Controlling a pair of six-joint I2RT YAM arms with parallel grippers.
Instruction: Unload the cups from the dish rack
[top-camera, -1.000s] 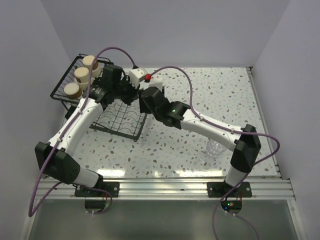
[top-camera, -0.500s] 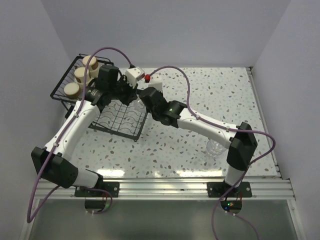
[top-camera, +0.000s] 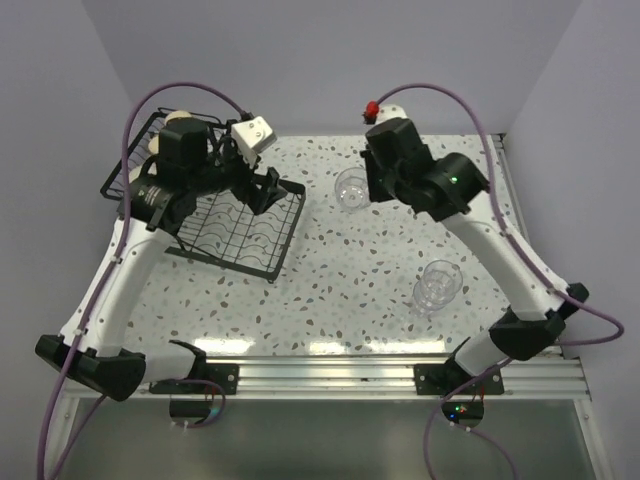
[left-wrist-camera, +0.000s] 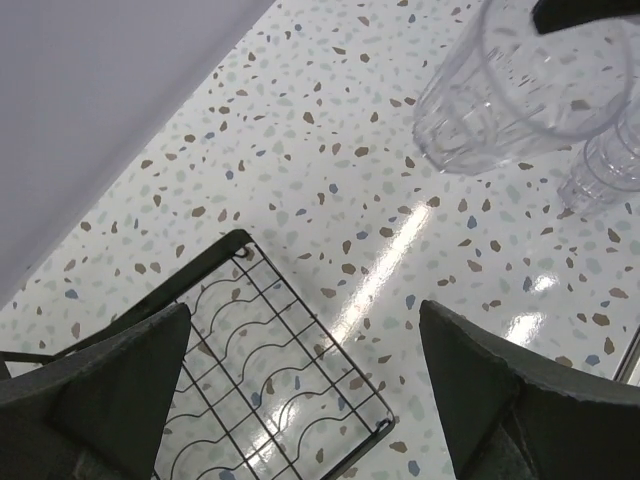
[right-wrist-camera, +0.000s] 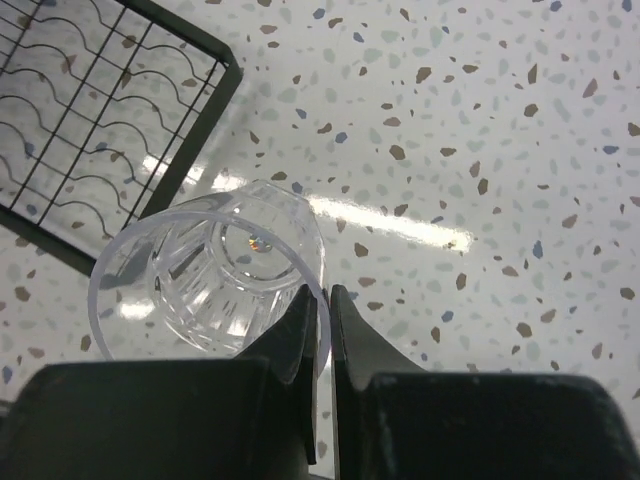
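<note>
The right gripper (right-wrist-camera: 322, 300) pinches the rim of one clear tumbler (right-wrist-camera: 215, 275) over the table (top-camera: 400, 240), right of the dish rack (top-camera: 240, 245); the left gripper (top-camera: 262, 188) gapes empty above the rack. A second tumbler (top-camera: 438, 285) stands on the table, and three cream cups show in the rack. A second ago both grippers met over the rack.

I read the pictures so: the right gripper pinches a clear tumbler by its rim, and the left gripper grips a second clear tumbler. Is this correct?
Only the second part is wrong. The left gripper is open and holds nothing, as the left wrist view shows. The right gripper does pinch the clear tumbler by its rim.
</note>
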